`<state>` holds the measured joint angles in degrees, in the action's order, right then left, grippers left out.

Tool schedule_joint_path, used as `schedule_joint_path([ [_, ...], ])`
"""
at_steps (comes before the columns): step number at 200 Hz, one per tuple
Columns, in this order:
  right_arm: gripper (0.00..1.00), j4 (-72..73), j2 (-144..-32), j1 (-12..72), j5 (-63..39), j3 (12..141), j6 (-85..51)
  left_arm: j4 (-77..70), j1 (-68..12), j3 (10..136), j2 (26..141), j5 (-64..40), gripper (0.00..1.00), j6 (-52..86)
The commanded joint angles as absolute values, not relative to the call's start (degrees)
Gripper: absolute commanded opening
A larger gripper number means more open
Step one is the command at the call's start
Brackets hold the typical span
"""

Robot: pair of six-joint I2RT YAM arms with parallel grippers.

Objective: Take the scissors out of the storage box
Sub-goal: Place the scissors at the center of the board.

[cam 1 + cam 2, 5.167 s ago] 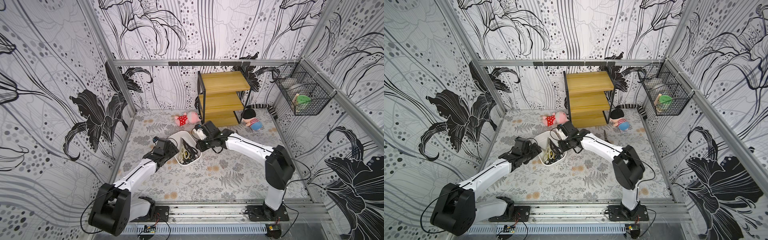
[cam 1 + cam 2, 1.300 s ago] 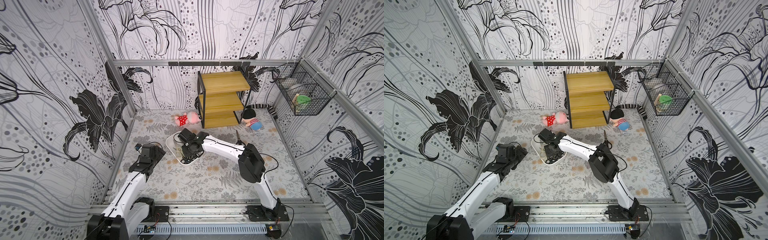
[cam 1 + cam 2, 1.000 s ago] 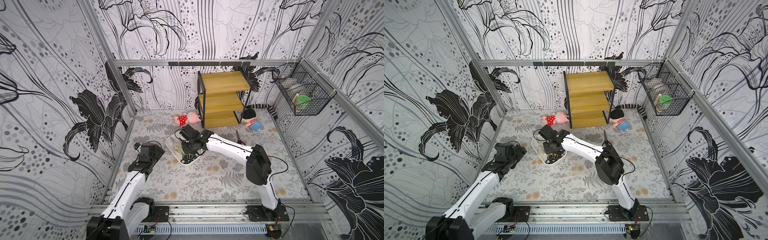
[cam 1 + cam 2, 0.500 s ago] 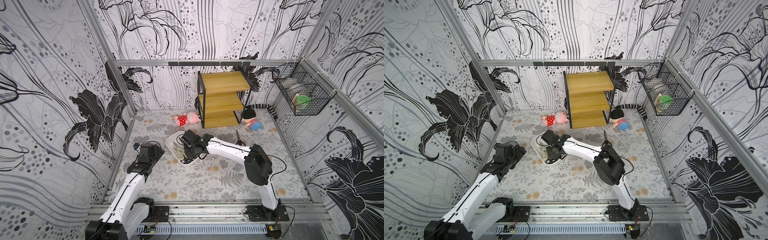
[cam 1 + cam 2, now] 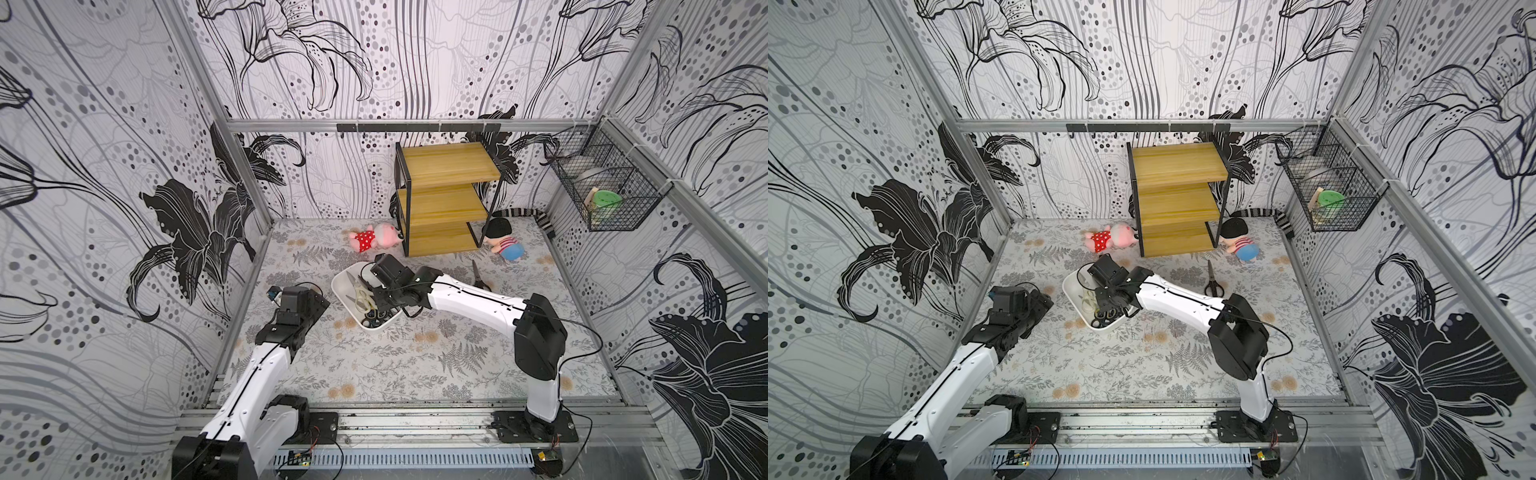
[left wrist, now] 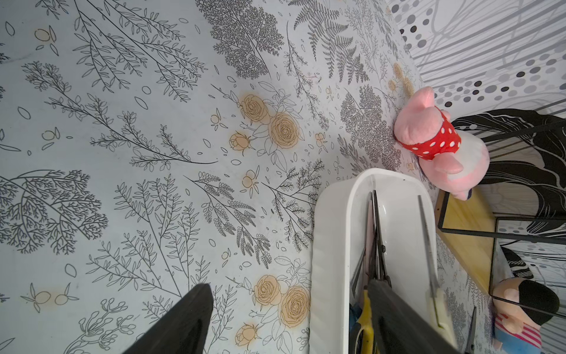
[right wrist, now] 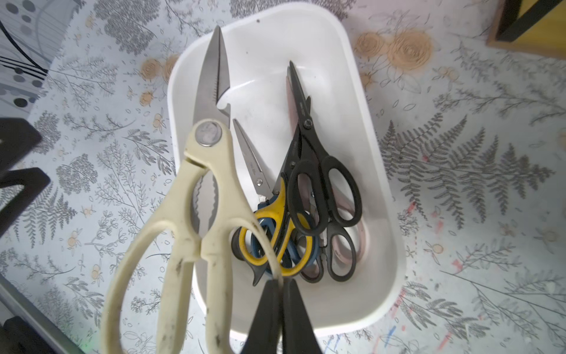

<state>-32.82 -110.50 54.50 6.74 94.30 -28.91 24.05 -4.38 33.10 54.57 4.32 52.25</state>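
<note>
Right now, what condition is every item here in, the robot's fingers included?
right fingers: shut on the handle loop of the cream scissors.
left fingers: open, holding nothing.
cream scissors: blades closed, gripped, handle end raised over the box.
storage box: upright on the table, holding the piled scissors.
piled scissors: all closed, overlapping.
black scissors: closed, flat on the table outside the box.

Both top views were taken from high above the front rail (image 5: 415,419), looking down toward the back wall (image 5: 332,174), the whole floral mat (image 5: 374,365) being covered. The left wrist view was taken low, along the rim of the storage box (image 6: 330,245); the right wrist view was taken from close above it. The box was shared by all four.
</note>
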Motion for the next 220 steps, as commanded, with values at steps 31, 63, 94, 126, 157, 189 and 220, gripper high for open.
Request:
schedule_joint_path([
  [31,0.0,-35.31,-99.54,50.6,14.85,86.85,-27.95,21.64,-3.96,33.61,54.64,3.29,0.85,52.92],
  [63,0.0,-34.53,-90.83,43.23,16.39,76.88,-27.71,20.15,-3.96,34.66,56.61,1.08,0.84,52.43],
  [94,0.0,-32.94,-85.01,35.87,18.13,68.22,-23.97,18.48,-3.97,35.73,58.86,-2.25,0.84,51.82],
  [126,0.0,-29.01,-82.29,29.68,20.43,59.96,-20.47,17.1,-4.46,36.3,60.24,-4.53,0.83,51.69],
  [157,0.0,-25.05,-84.98,27.22,19.86,56.54,-18.29,16.54,-6.12,36.69,61.46,-5.45,0.83,51.71],
  [189,0.0,-19.14,-88.72,27.04,19.66,56.14,-17.59,16.79,-7.33,37.02,61.62,-4.62,0.83,52.21],
  [220,0.0,-18.99,-93.2,27.07,22.22,58.59,-19.5,17.7,-7.54,36.28,60.18,-3.69,0.83,52.55],
])
